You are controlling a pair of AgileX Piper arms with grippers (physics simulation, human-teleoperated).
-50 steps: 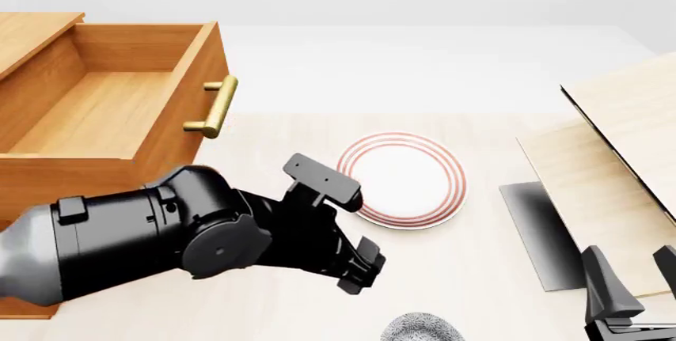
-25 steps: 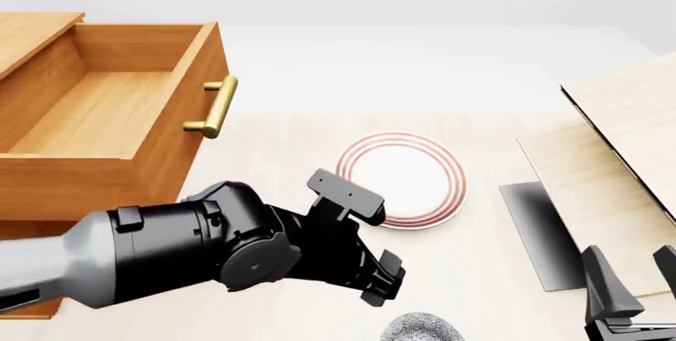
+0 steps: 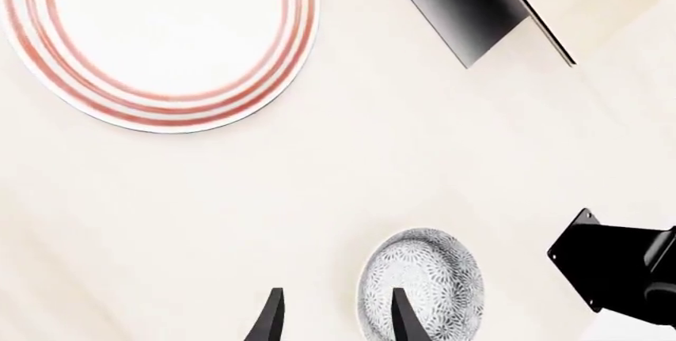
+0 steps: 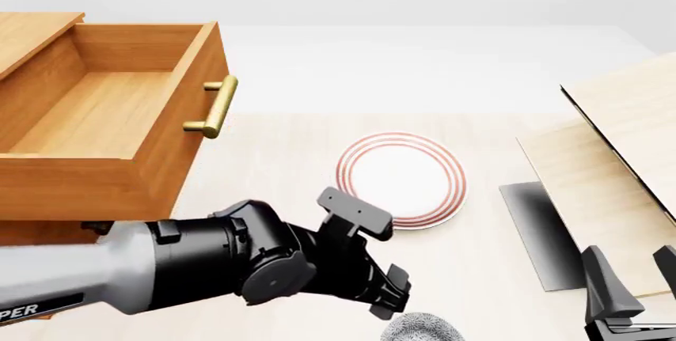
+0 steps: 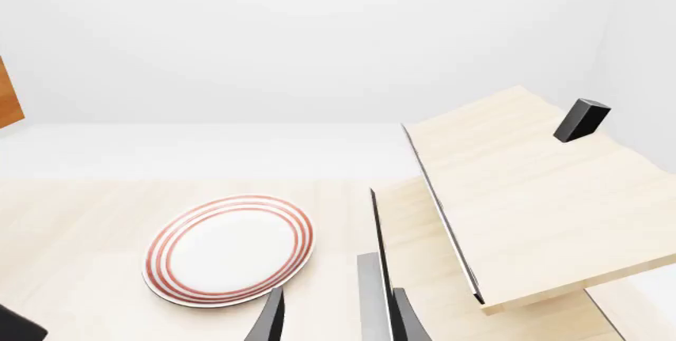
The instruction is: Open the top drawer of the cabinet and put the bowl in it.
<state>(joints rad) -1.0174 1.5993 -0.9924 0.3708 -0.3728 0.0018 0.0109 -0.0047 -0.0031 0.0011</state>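
Descent of the left arm toward 5 o'clock is what I am reading across the last second in the front view: the left gripper (image 4: 393, 297), previously level with the plate's near rim, is now sitting just above the bowl (image 4: 423, 330). I am judging this as the approach to the pick, with the top drawer (image 4: 106, 111) already standing pulled out of the cabinet (image 4: 43, 198) at 10 o'clock and showing a bare floor.

In the left wrist view the left gripper's fingers (image 3: 400, 317) are spread apart, pinching nothing, and one fingertip is overlapping the bowl's (image 3: 423, 286) rim while the other is hanging over bare desk (image 3: 211, 222). I am reading that as straddling the wall, though contact cannot be confirmed.

The bowl is small and round, white with a dense grey-blue speckle inside and out, standing upright at 6 o'clock, well clear of the red-ringed plate (image 4: 401, 180).

The right gripper (image 5: 332, 317) is idling at 4 o'clock, fingers parted, holding nothing.
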